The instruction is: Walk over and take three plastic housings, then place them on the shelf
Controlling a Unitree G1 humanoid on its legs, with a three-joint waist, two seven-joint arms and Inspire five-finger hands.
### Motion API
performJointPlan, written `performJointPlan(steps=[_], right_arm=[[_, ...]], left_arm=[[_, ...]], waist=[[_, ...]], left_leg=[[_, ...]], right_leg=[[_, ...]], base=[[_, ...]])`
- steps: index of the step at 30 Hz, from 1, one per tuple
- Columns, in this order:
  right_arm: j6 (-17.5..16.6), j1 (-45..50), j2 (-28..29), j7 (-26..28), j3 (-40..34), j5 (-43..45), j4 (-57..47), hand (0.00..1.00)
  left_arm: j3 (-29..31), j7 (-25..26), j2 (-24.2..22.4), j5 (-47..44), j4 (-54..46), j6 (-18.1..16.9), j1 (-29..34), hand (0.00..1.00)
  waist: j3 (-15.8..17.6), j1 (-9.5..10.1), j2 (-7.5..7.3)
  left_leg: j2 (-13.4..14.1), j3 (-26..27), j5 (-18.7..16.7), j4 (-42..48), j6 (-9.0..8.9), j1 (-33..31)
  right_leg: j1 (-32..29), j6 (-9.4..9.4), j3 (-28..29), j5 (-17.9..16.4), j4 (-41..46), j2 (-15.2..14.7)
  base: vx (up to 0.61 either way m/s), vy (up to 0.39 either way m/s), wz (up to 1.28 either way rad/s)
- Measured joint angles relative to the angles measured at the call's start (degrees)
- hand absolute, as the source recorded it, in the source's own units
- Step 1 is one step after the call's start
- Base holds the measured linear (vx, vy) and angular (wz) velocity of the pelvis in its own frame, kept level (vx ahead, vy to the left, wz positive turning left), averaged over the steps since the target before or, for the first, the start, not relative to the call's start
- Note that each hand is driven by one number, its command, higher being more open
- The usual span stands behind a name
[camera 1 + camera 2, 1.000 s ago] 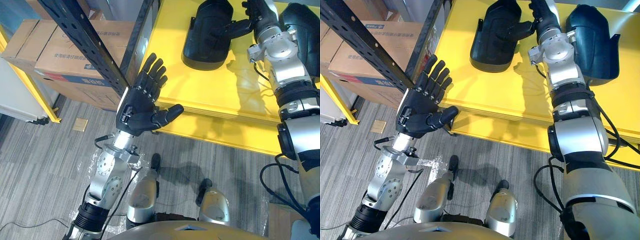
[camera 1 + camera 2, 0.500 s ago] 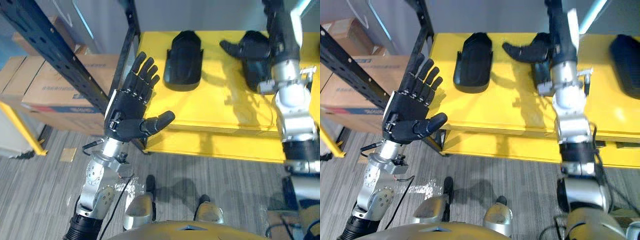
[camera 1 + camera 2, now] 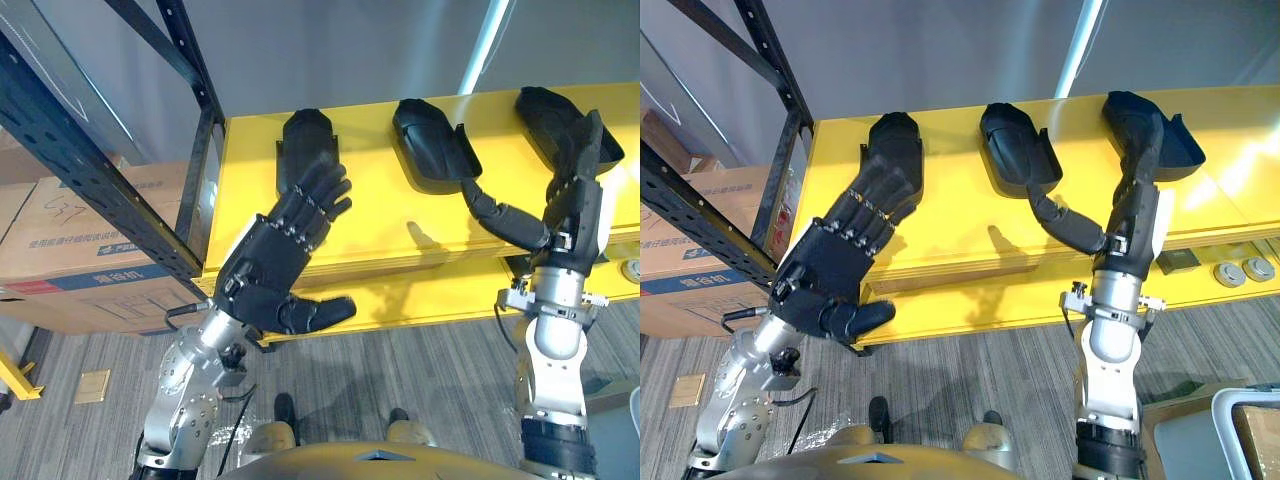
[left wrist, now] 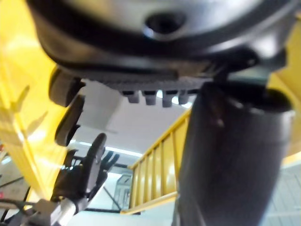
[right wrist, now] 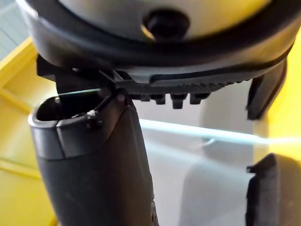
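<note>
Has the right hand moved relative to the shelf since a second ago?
Yes. The right hand has pulled back from deep over the yellow shelf to its front edge, towards the robot.

My left hand (image 3: 272, 270) hid the left housing's (image 3: 303, 135) near end, my right hand (image 3: 577, 212) covered part of the right housing (image 3: 540, 108)

Shelf (image 3: 400, 240): three housings on it in a row, apart from one another.
Left housing (image 3: 303, 140): beyond left hand (image 3: 270, 270), fingertips overlapping its near end.
Middle housing (image 3: 432, 145): between hands, beyond right hand (image 3: 570, 215) thumb.
Right housing (image 3: 555, 125): behind right hand's fingers.
Rack beam (image 3: 90, 190): left of left hand.
Cardboard box (image 3: 70, 270): left of left hand, below beam.
</note>
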Motion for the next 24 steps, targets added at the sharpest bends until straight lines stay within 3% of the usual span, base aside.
performJointPlan(steps=[7,11,13,18,21,24], right_arm=[[-0.9,3.1,6.5,-19.3,-4.5,-0.7,11.3,1.0],[-0.9,4.6,6.9,-25.7,-6.5,-2.6,22.0,1.0],[-0.9,4.5,6.7,-25.6,-6.9,1.2,32.1,1.0],[2.3,5.5,8.0,-20.8,-6.7,7.0,46.4,1.0],[4.6,6.7,8.3,-16.0,-6.9,11.8,51.3,1.0],[9.7,6.0,8.2,-8.8,-8.0,16.5,58.5,1.0]], left_arm=[[-0.5,-7.2,-0.1,0.0,10.6,8.9,5.8,1.0],[-4.5,-7.6,0.6,2.8,28.6,12.6,6.6,1.0],[-7.2,-7.5,1.6,5.3,39.6,13.3,6.7,1.0],[-6.8,-6.3,2.2,7.5,47.6,10.3,6.5,1.0],[-5.2,-2.7,1.5,9.4,51.2,9.4,5.6,1.0],[-2.0,4.9,-1.6,12.1,57.6,8.4,2.4,1.0]], waist=[[-1.3,0.01,0.25],[-1.8,-0.1,0.59],[-2.2,-0.09,0.26],[-2.2,0.14,-0.06],[-2.3,0.02,-0.17],[-2.4,0.02,-0.09]], left_leg=[[0.0,0.0,0.0,0.0,0.01,-0.3],[0.0,0.1,-0.4,0.0,-0.2,-0.2],[0.0,0.1,-0.7,0.0,-0.29,-0.2],[-0.1,0.1,-0.9,0.0,0.01,0.8],[-0.1,0.0,-1.3,0.0,-0.11,2.0],[0.0,-0.2,-1.6,-0.1,-0.55,2.8]], right_leg=[[-0.1,0.0,0.0,0.0,-0.4,0.0],[0.1,-0.4,0.0,-0.3,-0.8,0.0],[0.2,-0.51,-0.1,-0.4,-0.9,0.0],[1.3,-0.41,-0.5,-0.4,-1.0,-0.1],[2.7,-0.41,-0.7,-0.4,-1.8,-0.1],[3.7,-0.42,-1.1,-1.2,-1.9,0.1]], base=[[0.0,0.0,0.0],[0.0,0.0,0.0],[0.0,0.0,0.0],[0.01,0.0,0.02],[0.0,0.0,0.0],[0.0,-0.002,0.01]])
